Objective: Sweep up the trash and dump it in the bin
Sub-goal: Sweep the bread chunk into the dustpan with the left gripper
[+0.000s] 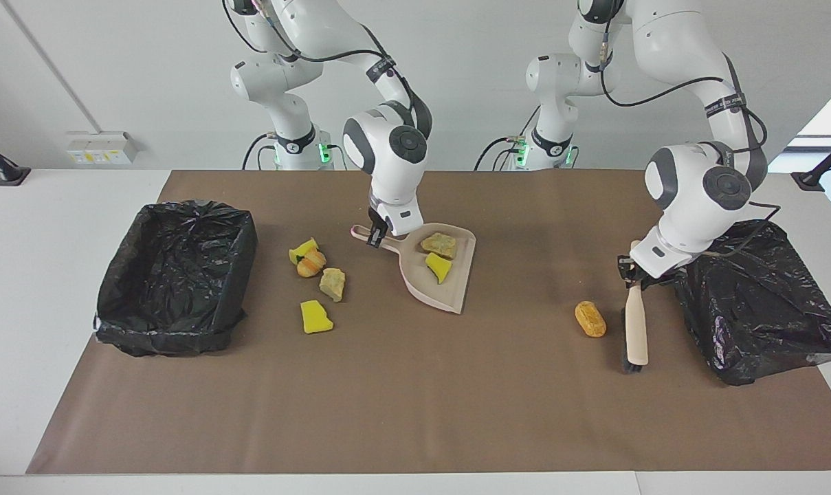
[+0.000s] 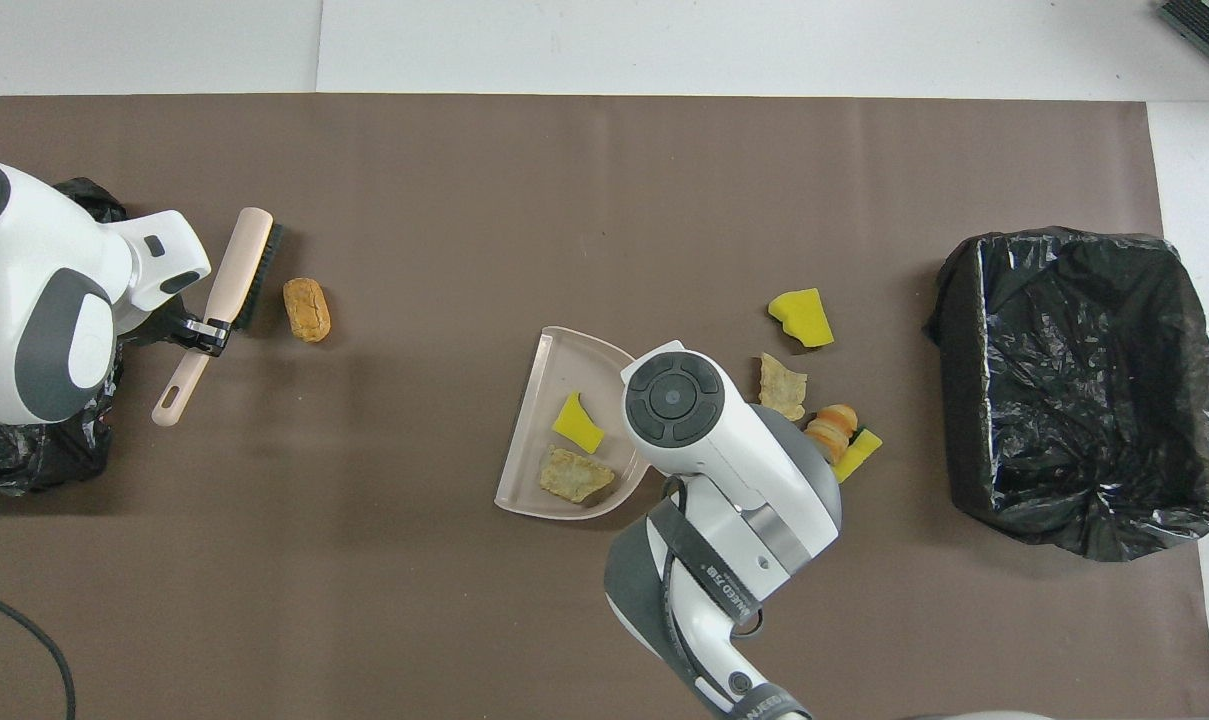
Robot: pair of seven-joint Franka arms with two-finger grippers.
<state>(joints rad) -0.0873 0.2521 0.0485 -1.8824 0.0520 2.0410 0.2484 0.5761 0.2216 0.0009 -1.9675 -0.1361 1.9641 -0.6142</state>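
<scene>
My right gripper (image 1: 377, 237) is shut on the handle of the pale pink dustpan (image 1: 451, 289), which rests mid-table; in the overhead view my wrist hides the gripper, and the dustpan (image 2: 542, 372) shows beside it. In the pan lie a beige lump (image 1: 439, 244) and a yellow sponge chunk (image 1: 438, 267). My left gripper (image 1: 634, 273) (image 2: 204, 335) is shut on the brush (image 1: 637, 333) (image 2: 236, 268), held tilted with its bristle end low beside an orange-brown bread piece (image 1: 590, 319) (image 2: 306, 308). Several scraps (image 1: 333, 283) lie between the dustpan and the bin (image 1: 113, 302).
The black-lined bin (image 2: 1074, 250) stands at the right arm's end of the brown mat. A crumpled black bag (image 1: 759, 309) (image 2: 24, 455) lies at the left arm's end, right beside the brush. The loose scraps include a yellow chunk (image 2: 800, 317) and an orange piece (image 2: 830, 428).
</scene>
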